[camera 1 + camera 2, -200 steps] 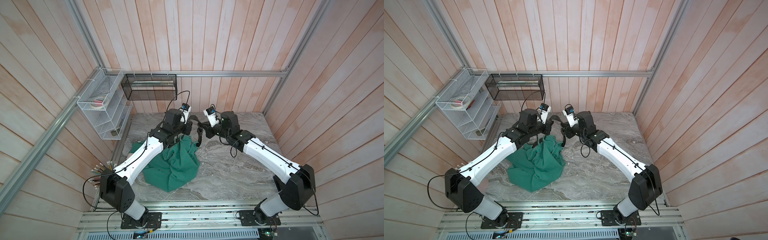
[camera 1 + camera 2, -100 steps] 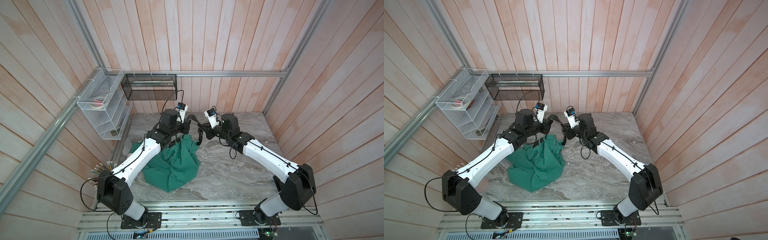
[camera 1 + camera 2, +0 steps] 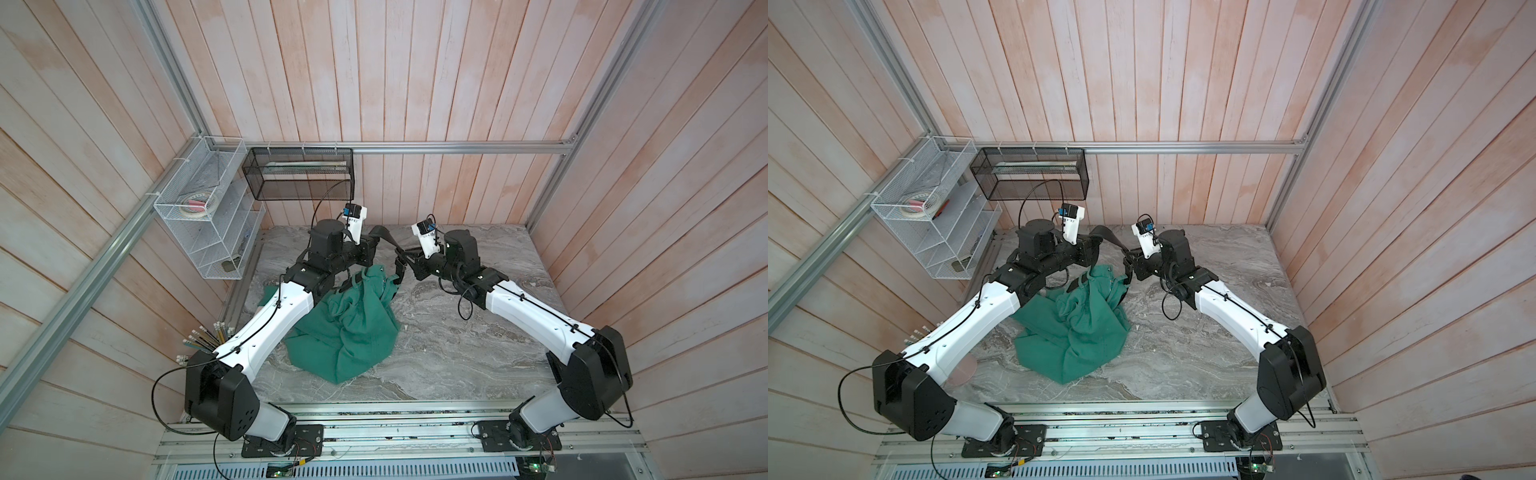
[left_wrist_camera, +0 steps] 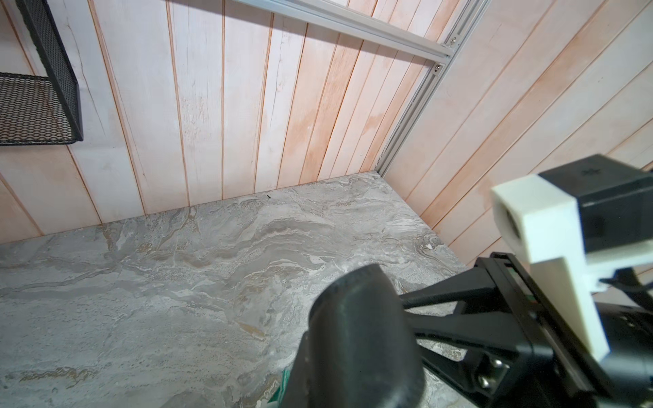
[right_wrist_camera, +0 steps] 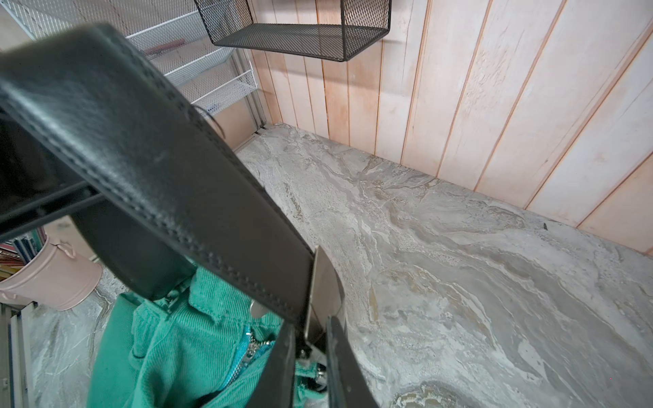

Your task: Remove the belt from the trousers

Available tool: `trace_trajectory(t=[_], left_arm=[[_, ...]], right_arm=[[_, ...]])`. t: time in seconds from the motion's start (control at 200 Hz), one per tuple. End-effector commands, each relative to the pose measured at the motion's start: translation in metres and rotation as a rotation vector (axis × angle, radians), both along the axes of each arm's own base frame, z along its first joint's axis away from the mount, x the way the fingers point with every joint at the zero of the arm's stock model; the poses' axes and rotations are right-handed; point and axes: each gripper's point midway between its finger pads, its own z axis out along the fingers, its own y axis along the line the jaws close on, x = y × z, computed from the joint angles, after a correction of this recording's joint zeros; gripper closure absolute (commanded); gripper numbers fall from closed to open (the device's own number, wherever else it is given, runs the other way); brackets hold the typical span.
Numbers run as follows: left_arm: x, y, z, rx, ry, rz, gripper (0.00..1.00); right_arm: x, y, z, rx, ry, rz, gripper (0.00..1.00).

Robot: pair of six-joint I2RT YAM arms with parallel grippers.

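Note:
The teal-green trousers (image 3: 353, 328) lie bunched on the marble table, left of centre, in both top views (image 3: 1079, 328). The black belt (image 3: 385, 236) arches above their waist between my two grippers. My left gripper (image 3: 373, 246) is shut on the strap, whose dark loop (image 4: 360, 335) hides its jaws in the left wrist view. My right gripper (image 3: 400, 264) is at the buckle end. In the right wrist view its fingertips (image 5: 311, 323) stand narrowly apart on either side of the silver buckle (image 5: 323, 293), above the zip and waistband (image 5: 169, 339). I cannot see whether they press on it.
A black mesh basket (image 3: 299, 174) hangs on the back wall, and a white wire rack (image 3: 208, 216) is on the left wall. A pink cup (image 5: 53, 275) of pencils stands at the table's left edge. Bare marble (image 3: 457, 353) lies to the right of the trousers.
My left gripper has risen a little with the strap. My right gripper has stayed near the buckle.

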Motion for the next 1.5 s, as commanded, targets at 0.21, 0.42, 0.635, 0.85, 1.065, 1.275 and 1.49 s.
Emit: trace_trajectory(t=[0.21,0.42,0.635,0.85,1.065,1.275,1.49], left_arm=[[-0.015,0.01,0.087,-0.175,-0.211,-0.028,1.0],[-0.01,0.012,0.075,-0.173,-0.17,-0.017,1.0],[-0.002,0.011,0.063,-0.164,-0.133,-0.004,1.0],[0.006,0.007,0.067,-0.167,-0.135,-0.009,1.0],[0.008,0.004,0.07,-0.183,-0.133,-0.022,1.0],[0.007,0.005,0.073,-0.187,-0.134,-0.017,1.0],[0.009,0.011,0.076,-0.225,-0.117,-0.028,1.0]], right_arm=[[0.012,-0.026,-0.045,-0.055,0.126,-0.091,0.84],[0.004,-0.022,-0.02,-0.013,0.049,-0.047,0.63],[-0.023,-0.024,0.027,0.045,-0.198,-0.026,0.48],[-0.037,-0.014,0.045,0.07,-0.267,-0.012,0.45],[-0.024,0.006,0.038,0.038,-0.254,0.019,0.4],[-0.01,0.018,0.023,-0.032,-0.231,0.026,0.39],[0.0,0.021,0.007,-0.097,-0.203,-0.008,0.53]])
